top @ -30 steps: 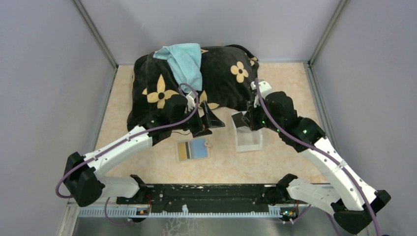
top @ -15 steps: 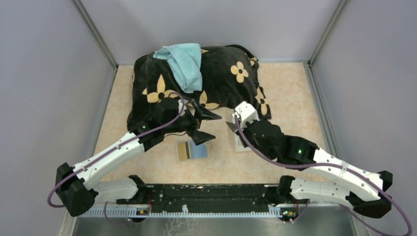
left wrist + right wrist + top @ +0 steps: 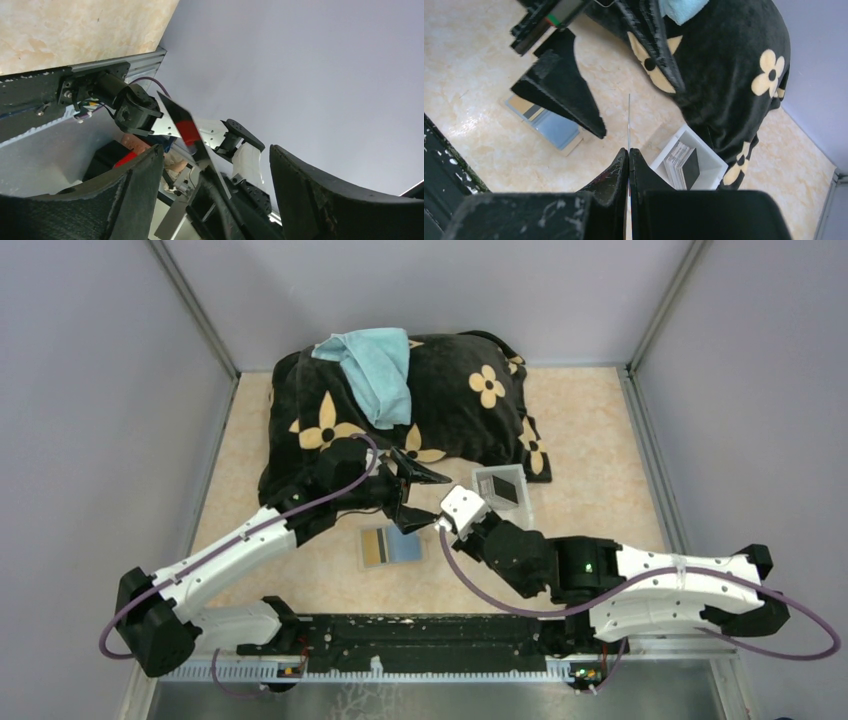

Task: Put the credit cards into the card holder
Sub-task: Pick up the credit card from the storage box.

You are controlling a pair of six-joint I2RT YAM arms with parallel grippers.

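card (image 3: 629,125): edge-on, face hidden | card holder (image 3: 392,546): far edge under left claw (image 3: 427,503)

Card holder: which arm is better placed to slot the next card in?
Right, probably: the right gripper is shut on a card beside the open card holder. The left gripper is open around that card, gripping nothing.

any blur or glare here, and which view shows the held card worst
Top external: soft even light, no glare, weak shadows. Left wrist: fingers dark and soft, the card sharp. Right wrist: worst, the card is edge-on, a thin line; the white tray sharp.
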